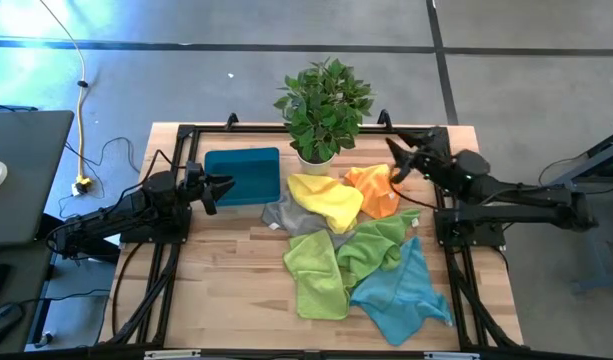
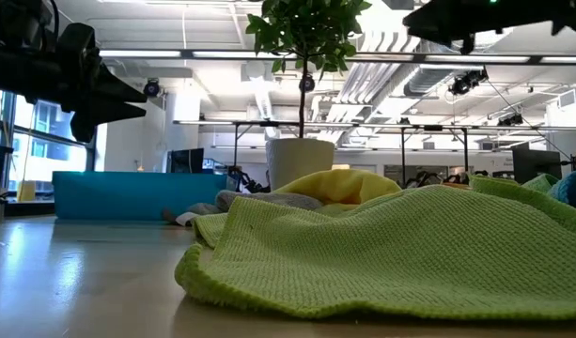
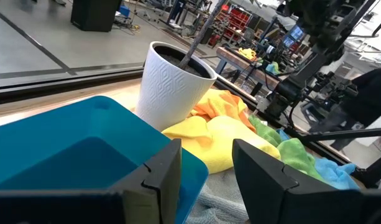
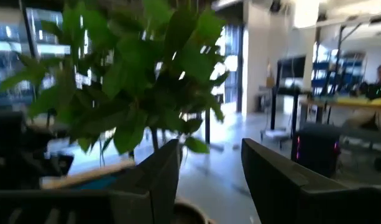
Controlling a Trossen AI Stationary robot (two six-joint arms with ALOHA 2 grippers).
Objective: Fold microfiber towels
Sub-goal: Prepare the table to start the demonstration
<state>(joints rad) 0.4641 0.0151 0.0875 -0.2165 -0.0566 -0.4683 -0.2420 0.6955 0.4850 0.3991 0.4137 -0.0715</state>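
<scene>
Several microfiber towels lie in a loose heap on the wooden table: a yellow towel point(image 1: 328, 197), an orange towel point(image 1: 374, 188), a grey towel point(image 1: 291, 217), two lime green towels point(image 1: 316, 268) point(image 1: 378, 245) and a teal-blue towel point(image 1: 404, 290). My left gripper point(image 1: 224, 188) is open and empty, above the blue tray's left side, its fingers point(image 3: 159, 177) pointing at the heap. My right gripper point(image 1: 398, 160) is open and empty, raised above the orange towel near the plant.
A rigid blue tray point(image 1: 243, 176) sits at the far left of the heap. A potted plant in a white pot point(image 1: 321, 105) stands at the table's far edge, just in front of my right gripper point(image 4: 209, 174). Bare wood lies along the near left of the table.
</scene>
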